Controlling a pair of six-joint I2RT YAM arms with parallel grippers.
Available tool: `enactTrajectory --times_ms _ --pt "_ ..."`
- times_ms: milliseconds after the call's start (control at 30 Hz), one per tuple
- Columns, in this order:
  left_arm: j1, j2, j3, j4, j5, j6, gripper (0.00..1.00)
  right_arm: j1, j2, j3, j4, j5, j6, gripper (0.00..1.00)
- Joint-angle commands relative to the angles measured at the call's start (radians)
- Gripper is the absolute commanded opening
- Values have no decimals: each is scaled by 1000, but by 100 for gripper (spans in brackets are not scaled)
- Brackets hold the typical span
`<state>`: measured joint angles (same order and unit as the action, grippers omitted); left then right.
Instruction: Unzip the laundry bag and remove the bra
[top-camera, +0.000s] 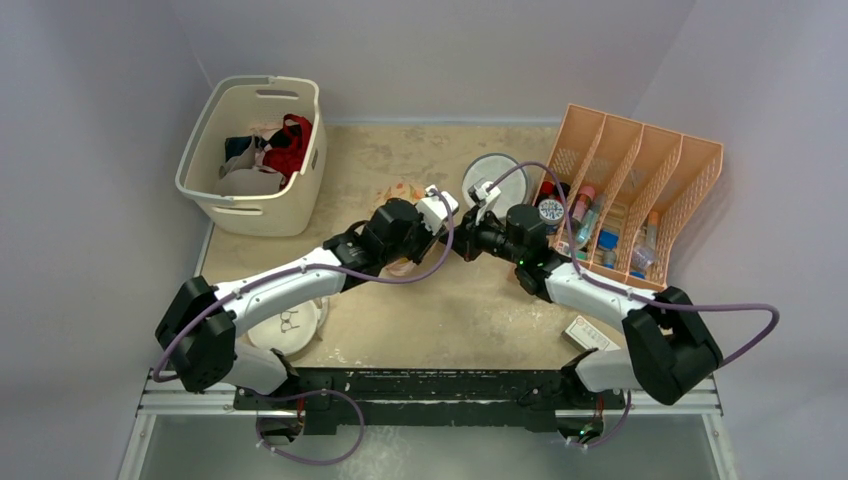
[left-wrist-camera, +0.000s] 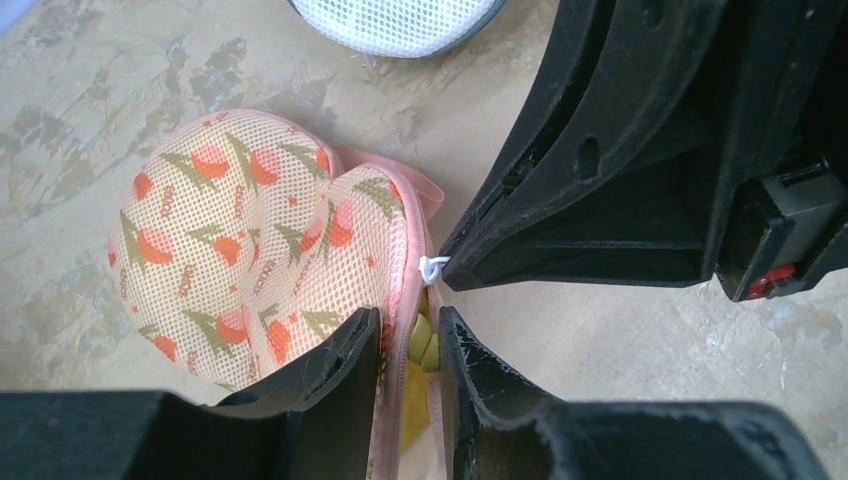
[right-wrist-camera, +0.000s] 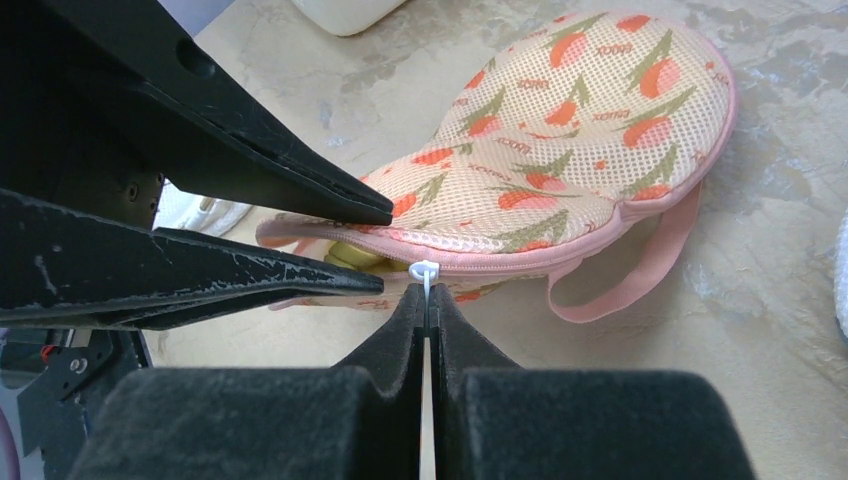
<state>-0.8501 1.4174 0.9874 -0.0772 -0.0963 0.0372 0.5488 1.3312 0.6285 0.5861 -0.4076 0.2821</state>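
The laundry bag (left-wrist-camera: 250, 240), cream mesh with orange-red flowers and pink zip edging, is held up above the table; it also shows in the right wrist view (right-wrist-camera: 570, 170) and partly under the arms in the top view (top-camera: 405, 189). My left gripper (left-wrist-camera: 410, 335) is shut on the bag's pink zip edge, and a bit of the mustard-yellow bra (left-wrist-camera: 425, 342) shows in the opened slit. My right gripper (right-wrist-camera: 427, 295) is shut on the white zip pull (right-wrist-camera: 424, 270), right beside the left fingertips (right-wrist-camera: 340, 205). Most of the bra is hidden inside the bag.
A white basket (top-camera: 205, 165) with a red garment (top-camera: 290, 145) stands back left. A plain round white mesh bag (top-camera: 497, 180) lies behind the grippers. An orange divided rack (top-camera: 690, 170) with bottles is at the right. A round bag with a bra icon (top-camera: 285, 325) lies near left.
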Motion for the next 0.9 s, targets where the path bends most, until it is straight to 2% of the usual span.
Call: enactTrajectory --times_ms 0,133,233,433,600,767,867 --pt "-2 -17 67 -38 -51 -14 25 6 6 28 85 -25 22 0" --pt "-3 -4 51 -16 -79 -46 14 5 17 31 93 -40 13 0" --pt "-4 -8 24 -7 -78 -44 0 6 7 27 86 -29 -11 0" --pt "-21 -74 -7 -17 -123 6 0 6 14 -16 119 -12 -11 0" --pt "-30 -106 -39 -7 -136 35 0 -16 40 -49 195 99 8 0" --pt "-58 -90 -36 -39 -167 70 0 -75 109 13 157 47 26 0" --pt "-68 -91 -34 -47 -177 79 0 -91 151 72 111 67 6 0"
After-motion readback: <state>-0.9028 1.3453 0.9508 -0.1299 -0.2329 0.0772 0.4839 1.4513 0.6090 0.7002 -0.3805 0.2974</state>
